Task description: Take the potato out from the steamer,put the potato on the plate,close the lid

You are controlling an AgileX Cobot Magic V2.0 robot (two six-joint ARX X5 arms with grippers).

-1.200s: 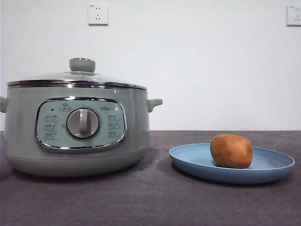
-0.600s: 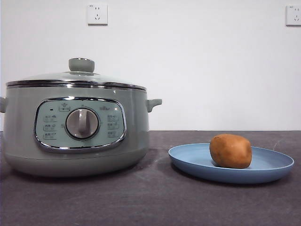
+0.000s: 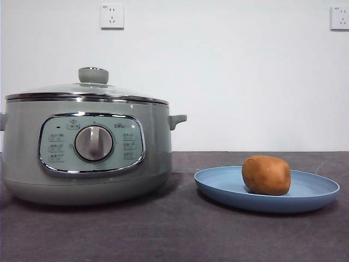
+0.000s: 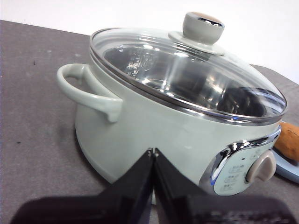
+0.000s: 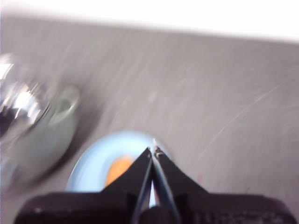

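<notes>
The sage-green steamer [image 3: 87, 158] stands at the left with the glass lid [image 3: 87, 89] seated on its chrome rim. The orange-brown potato [image 3: 266, 175] lies on the light-blue plate [image 3: 316, 194] at the right. My left gripper [image 4: 153, 151] is shut and empty, a short way off the steamer [image 4: 154, 126] wall under its side handle, with the lid [image 4: 187, 74] above. My right gripper [image 5: 153, 149] is shut and empty, high above the blurred plate [image 5: 93, 163] and potato [image 5: 117, 169]. Neither arm shows in the front view.
A dark grey cloth covers the table [image 3: 174, 234]. A white wall with two sockets [image 3: 112, 16] stands behind. The steamer's side handle [image 3: 177, 120] juts out toward the plate.
Pot, lid, plate and potato sit a few pixels further left in the front view than a second ago; the wall sockets have shifted likewise.
</notes>
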